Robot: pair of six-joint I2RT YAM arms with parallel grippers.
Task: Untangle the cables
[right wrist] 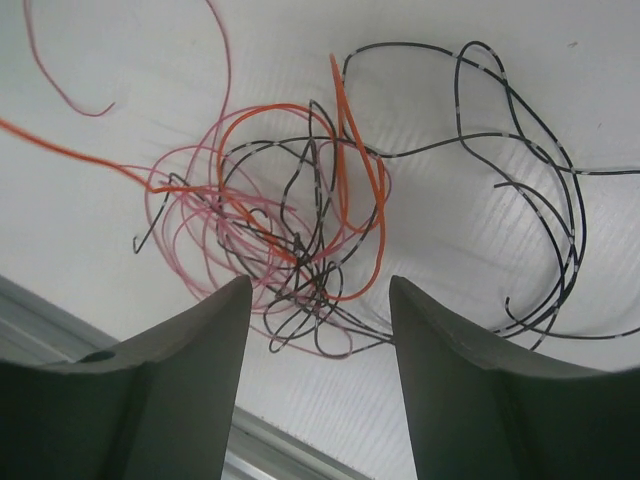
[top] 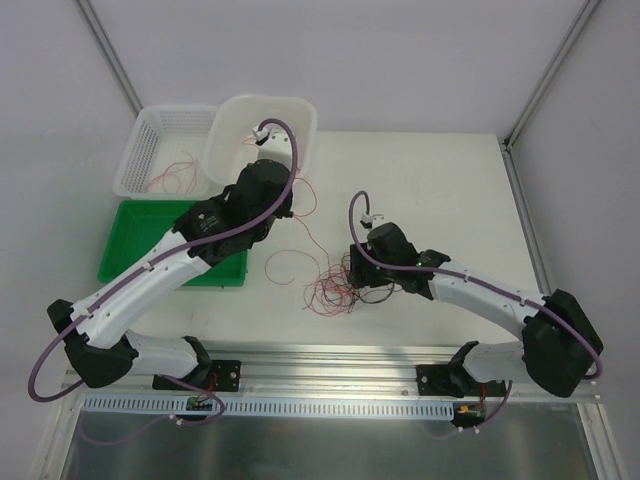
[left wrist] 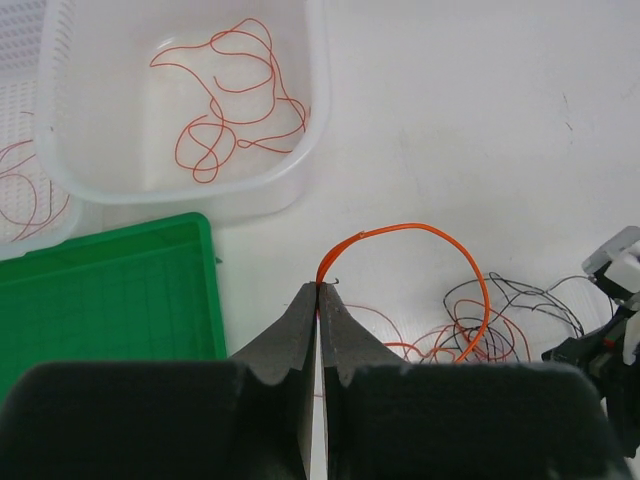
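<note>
between the closed tips of my left end effector (left wrist: 318,292) i pinch one orange cable (left wrist: 420,229), which arches down toward the tangle of cables (right wrist: 290,240) on the table (left wrist: 480,100). my right end effector (right wrist: 318,285) hangs wide open over that tangle. another orange cable (left wrist: 225,100) lies in the clear tub (left wrist: 318,100).

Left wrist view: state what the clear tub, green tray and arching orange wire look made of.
Clear tub: glossy translucent plastic, judging by milky see-through walls.
Green tray: opaque plastic, moulded grid floor.
Arching orange wire: probably plastic-insulated, smooth, holds a springy arc.
</note>
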